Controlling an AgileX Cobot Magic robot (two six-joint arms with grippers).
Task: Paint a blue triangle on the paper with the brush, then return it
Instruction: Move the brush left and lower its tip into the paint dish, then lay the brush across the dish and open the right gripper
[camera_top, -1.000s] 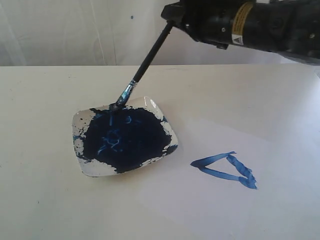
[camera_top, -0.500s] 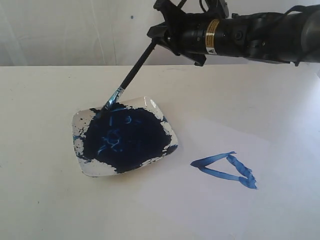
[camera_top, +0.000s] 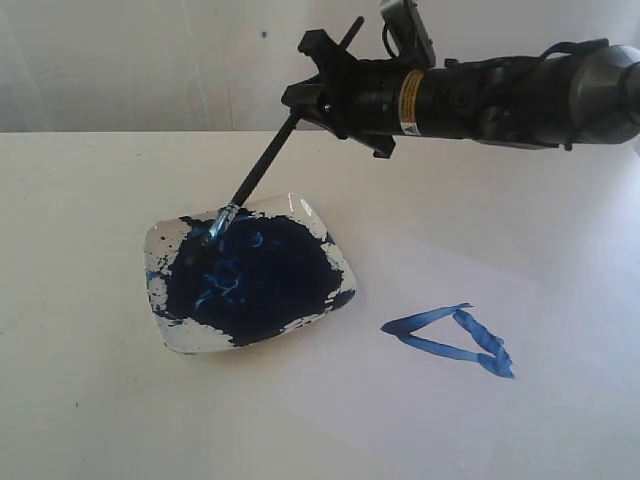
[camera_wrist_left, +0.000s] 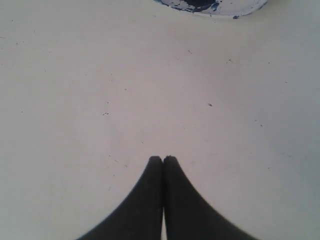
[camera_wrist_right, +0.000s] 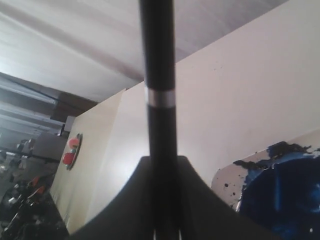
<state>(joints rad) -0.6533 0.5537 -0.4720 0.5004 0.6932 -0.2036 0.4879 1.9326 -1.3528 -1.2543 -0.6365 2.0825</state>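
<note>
In the last second the right gripper (camera_top: 318, 82), jaws clenched on the brush (camera_top: 258, 175), has swung to the left, and the stained tip now lies lower at the far edge of the paint dish (camera_top: 310, 212). The blue triangle (camera_top: 440, 348) stays complete on the paper (camera_top: 420, 420), so I judge that only the return remains. The left gripper (camera_wrist_left: 163, 161) is closed and empty.

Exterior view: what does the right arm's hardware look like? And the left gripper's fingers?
Right arm: glossy black cylinder with a yellow label band, black cables along the top and a greyer rounded joint at the back. Right gripper: angular black bracket. Left gripper, out of this view and seen only in the left wrist view: two smooth black fingers, with flared bases tapering to rounded tips.
</note>
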